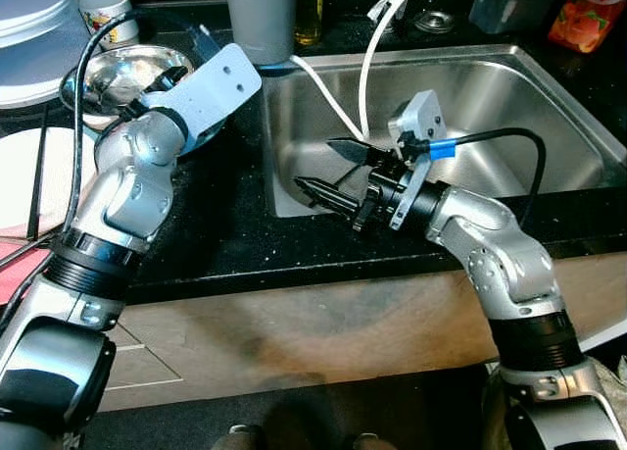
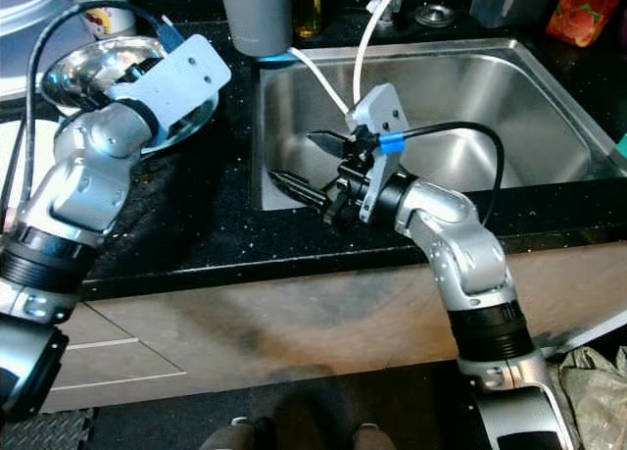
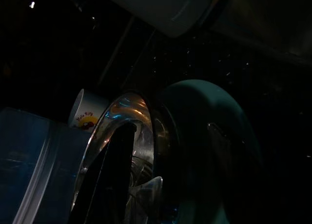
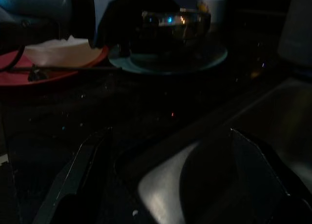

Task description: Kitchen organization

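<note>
Steel bowl sits on teal plate, on black counter left of sink. We hold left end effector at bowl rim, can't tell its opening. Right end effector w/ fingers spread wide, empty, over sink's left edge

Sink set into the desk, right of centre. Steel bowl on a plate at the desk's left rear; mug behind the bowl. Left gripper over the bowl's right rim. Tall container behind the sink's left rear corner, bottle just beside it on the right. Right gripper at the sink's left wall, jaws apart, one fingertip inside the basin, the other over its front-left edge. Carton at far right rear.
</note>
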Controlling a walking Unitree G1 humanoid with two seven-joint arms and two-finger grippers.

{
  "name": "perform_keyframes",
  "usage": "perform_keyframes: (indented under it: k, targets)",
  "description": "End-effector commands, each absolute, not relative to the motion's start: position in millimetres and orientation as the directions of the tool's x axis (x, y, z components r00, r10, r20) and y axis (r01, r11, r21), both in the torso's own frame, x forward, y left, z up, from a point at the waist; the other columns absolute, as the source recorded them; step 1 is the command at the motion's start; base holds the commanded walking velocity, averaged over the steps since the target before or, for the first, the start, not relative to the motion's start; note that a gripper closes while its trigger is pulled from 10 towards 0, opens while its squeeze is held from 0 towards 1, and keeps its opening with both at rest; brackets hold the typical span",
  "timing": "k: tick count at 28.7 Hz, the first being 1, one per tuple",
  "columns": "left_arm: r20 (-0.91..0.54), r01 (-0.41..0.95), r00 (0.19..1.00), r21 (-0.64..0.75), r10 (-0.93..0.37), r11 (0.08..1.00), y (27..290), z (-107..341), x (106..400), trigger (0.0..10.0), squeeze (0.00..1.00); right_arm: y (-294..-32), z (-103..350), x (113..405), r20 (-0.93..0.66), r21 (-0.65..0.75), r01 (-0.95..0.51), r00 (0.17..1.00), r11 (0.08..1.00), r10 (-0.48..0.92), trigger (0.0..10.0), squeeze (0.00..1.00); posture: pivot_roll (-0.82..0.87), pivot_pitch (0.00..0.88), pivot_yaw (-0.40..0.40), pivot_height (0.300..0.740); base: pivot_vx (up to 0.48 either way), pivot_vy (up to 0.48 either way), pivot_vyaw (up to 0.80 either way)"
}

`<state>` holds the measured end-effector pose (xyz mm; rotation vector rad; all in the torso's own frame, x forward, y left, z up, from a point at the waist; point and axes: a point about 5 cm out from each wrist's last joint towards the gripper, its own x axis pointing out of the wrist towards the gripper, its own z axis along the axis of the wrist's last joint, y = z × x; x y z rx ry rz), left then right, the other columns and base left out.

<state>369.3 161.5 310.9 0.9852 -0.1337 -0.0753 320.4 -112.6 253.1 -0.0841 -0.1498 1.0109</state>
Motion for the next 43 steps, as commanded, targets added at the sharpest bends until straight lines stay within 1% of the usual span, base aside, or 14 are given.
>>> perform_keyframes:
  k: [1, 2, 3, 5, 7, 18, 26, 28, 30, 35, 38, 40, 42, 43]
  targets:
    - [0.05, 0.022, 0.992, 0.837, -0.116, 0.547, 164.0, 305.8, 368.1, 10.0, 0.0, -108.3, 250.4, 314.9, 0.072, -0.136, -0.857, 0.492, 0.497, 0.868, 10.0, 0.0, 0.01, 0.18, 0.012, 0.74, 0.0, 0.0, 0.0]
    - [0.048, 0.025, 0.992, 0.835, -0.118, 0.55, 163.5, 305.8, 367.8, 9.8, 0.0, -108.1, 250.2, 314.5, 0.07, -0.136, -0.858, 0.491, 0.496, 0.868, 10.0, 0.0, 0.01, 0.18, 0.012, 0.74, 0.0, 0.0, 0.0]
    - [0.046, 0.028, 0.992, 0.832, -0.12, 0.554, 163.0, 305.7, 367.6, 6.8, 0.0, -107.9, 250.0, 314.1, 0.069, -0.136, -0.858, 0.491, 0.495, 0.869, 10.0, 0.0, 0.01, 0.179, 0.012, 0.74, 0.0, 0.0, 0.0]
    - [0.045, 0.03, 0.992, 0.831, -0.121, 0.556, 162.7, 305.8, 367.4, 6.8, 0.0, -107.8, 249.9, 313.9, 0.068, -0.135, -0.858, 0.49, 0.495, 0.869, 10.0, 0.0, 0.01, 0.179, 0.012, 0.74, 0.0, 0.0, 0.0]
    - [0.048, 0.028, 0.992, 0.826, -0.119, 0.563, 162.7, 306.4, 367.4, 0.0, 0.0, -107.6, 250.1, 314.1, 0.068, -0.138, -0.857, 0.492, 0.497, 0.868, 10.0, 0.0, 0.01, 0.178, 0.011, 0.74, 0.0, 0.0, 0.0]
    - [0.05, 0.027, 0.992, 0.822, -0.119, 0.568, 162.7, 307.5, 366.1, 0.0, 0.0, -106.6, 251.6, 313.6, 0.069, -0.14, -0.856, 0.493, 0.497, 0.868, 10.0, 0.0, 0.01, 0.169, 0.011, 0.74, 0.0, 0.0, 0.0]
    - [0.096, -0.01, 0.988, 0.826, -0.124, 0.564, 162.6, 316.8, 366.1, 0.0, 0.0, -106.4, 252.9, 314.3, 0.073, -0.145, -0.854, 0.494, 0.499, 0.866, 10.0, 0.0, 0.01, 0.163, 0.009, 0.74, 0.0, 0.0, 0.0]
    - [0.157, -0.05, 0.977, 0.825, -0.143, 0.563, 159.5, 326.1, 364.6, 0.0, 0.0, -106.6, 253.4, 314.6, 0.075, -0.147, -0.853, 0.495, 0.5, 0.866, 10.0, 0.0, 0.01, 0.164, 0.008, 0.74, 0.0, 0.0, 0.0]
    - [0.168, -0.058, 0.975, 0.824, -0.146, 0.563, 158.9, 327.9, 364.3, 0.0, 0.0, -106.6, 253.5, 314.7, 0.075, -0.147, -0.853, 0.495, 0.501, 0.866, 10.0, 0.0, 0.01, 0.164, 0.008, 0.74, 0.0, 0.0, 0.0]
    - [0.38, -0.206, 0.907, 0.776, -0.182, 0.595, 152.0, 360.3, 354.9, 0.0, 0.0, -107.2, 255.2, 315.8, 0.085, -0.145, -0.85, 0.499, 0.506, 0.862, 10.0, 0.0, 0.01, 0.169, 0.007, 0.74, 0.0, 0.0, 0.0]
    - [0.405, -0.223, 0.895, 0.766, -0.185, 0.603, 151.2, 364.7, 353.2, 0.0, 0.0, -107.2, 255.2, 315.9, 0.086, -0.144, -0.85, 0.499, 0.507, 0.862, 10.0, 0.0, 0.01, 0.169, 0.007, 0.74, 0.0, 0.0, 0.0]
    - [0.454, -0.259, 0.872, 0.745, -0.184, 0.614, 150.7, 372.2, 350.3, 0.0, 0.0, -107.3, 255.4, 315.9, 0.087, -0.143, -0.85, 0.499, 0.507, 0.862, 10.0, 0.0, 0.01, 0.17, 0.007, 0.74, 0.0, 0.0, 0.0]
    - [0.504, -0.283, 0.841, 0.719, -0.196, 0.635, 149.1, 378.9, 347.1, 0.0, 0.0, -107.5, 255.8, 316.1, 0.088, -0.142, -0.85, 0.499, 0.507, 0.862, 10.0, 0.0, 0.01, 0.17, 0.007, 0.74, 0.0, 0.0, 0.0]
    - [0.549, -0.279, 0.807, 0.681, -0.22, 0.678, 145.7, 384.4, 343.7, 0.0, 0.0, -107.6, 256.0, 316.2, 0.089, -0.143, -0.85, 0.5, 0.507, 0.862, 10.0, 0.0, 0.01, 0.17, 0.007, 0.74, 0.0, 0.0, 0.0]
